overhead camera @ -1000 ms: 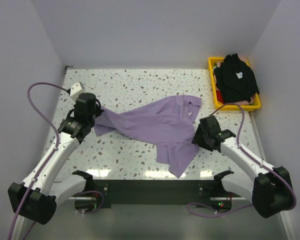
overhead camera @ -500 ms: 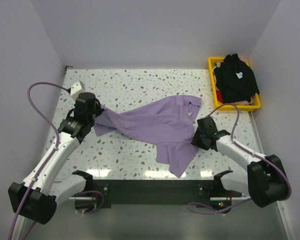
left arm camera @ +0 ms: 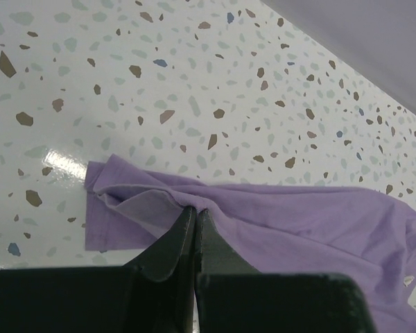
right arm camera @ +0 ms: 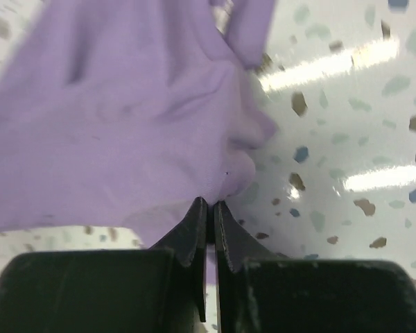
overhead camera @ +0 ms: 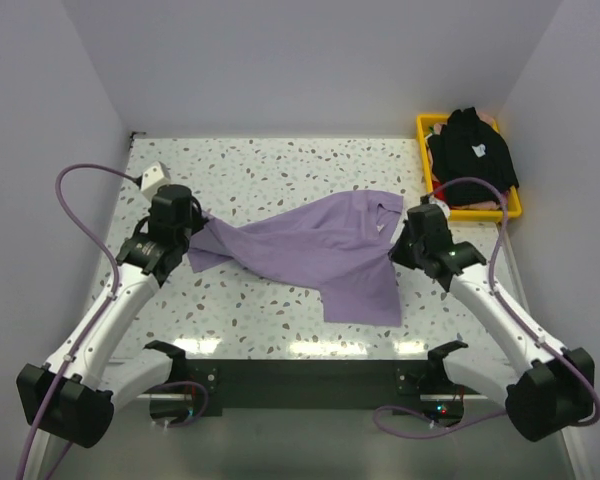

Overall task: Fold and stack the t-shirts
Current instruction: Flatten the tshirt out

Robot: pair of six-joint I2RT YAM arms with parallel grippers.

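Observation:
A lavender-purple t-shirt (overhead camera: 310,248) lies stretched across the middle of the table. My left gripper (overhead camera: 202,226) is shut on its left end, and the cloth bunches at the fingertips (left arm camera: 195,210). My right gripper (overhead camera: 400,250) is shut on the shirt's right edge (right arm camera: 209,202), with the cloth (right arm camera: 125,111) lifted off the table there. In the yellow basket (overhead camera: 510,212) at the back right lies a black t-shirt (overhead camera: 470,155) with a small white chest mark.
Other coloured cloth shows under the black shirt in the basket. A small white box (overhead camera: 153,178) sits on my left gripper as its camera mount. Walls close in the table on three sides. Bare speckled tabletop (overhead camera: 280,170) shows behind the shirt.
My right gripper closed on the shirt's right edge and moved up and back, pulling the lower flap to the right. The left arm stayed put.

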